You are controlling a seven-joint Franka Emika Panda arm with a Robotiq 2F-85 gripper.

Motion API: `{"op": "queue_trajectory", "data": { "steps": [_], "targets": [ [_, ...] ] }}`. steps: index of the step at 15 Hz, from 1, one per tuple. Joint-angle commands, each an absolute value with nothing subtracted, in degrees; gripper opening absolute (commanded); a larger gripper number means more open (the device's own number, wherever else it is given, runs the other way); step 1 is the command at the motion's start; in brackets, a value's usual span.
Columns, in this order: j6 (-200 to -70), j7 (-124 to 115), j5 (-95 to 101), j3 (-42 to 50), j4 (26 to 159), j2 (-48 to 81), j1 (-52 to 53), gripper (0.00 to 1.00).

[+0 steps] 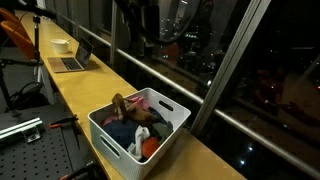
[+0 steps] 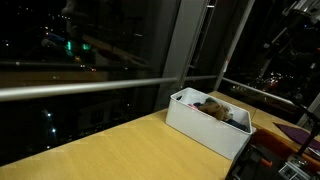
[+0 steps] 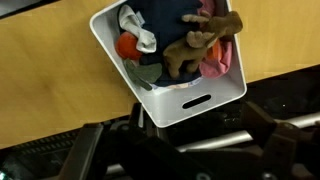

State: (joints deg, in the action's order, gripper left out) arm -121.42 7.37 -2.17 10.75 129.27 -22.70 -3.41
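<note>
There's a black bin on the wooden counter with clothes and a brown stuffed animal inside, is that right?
Not quite: the bin is white, not black, as the wrist view shows plainly. It does stand on the wooden counter and holds clothes and a brown stuffed animal.

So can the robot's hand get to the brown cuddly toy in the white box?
Probably yes. The hand hangs open above the white box, which has no lid, and the brown cuddly toy lies on top of the clothes with nothing covering it.
</note>
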Motion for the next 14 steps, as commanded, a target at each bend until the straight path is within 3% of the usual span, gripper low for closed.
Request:
{"op": "queue_trajectory", "data": {
  "steps": [1, 14],
  "targets": [
    [-125.56, 4.91, -5.50, 8.45, 123.54, -11.86, -2.17, 1.00],
    [-127.20, -5.55, -4.69, 4.31, 111.02, 20.84, -2.02, 1.00]
  ]
}}
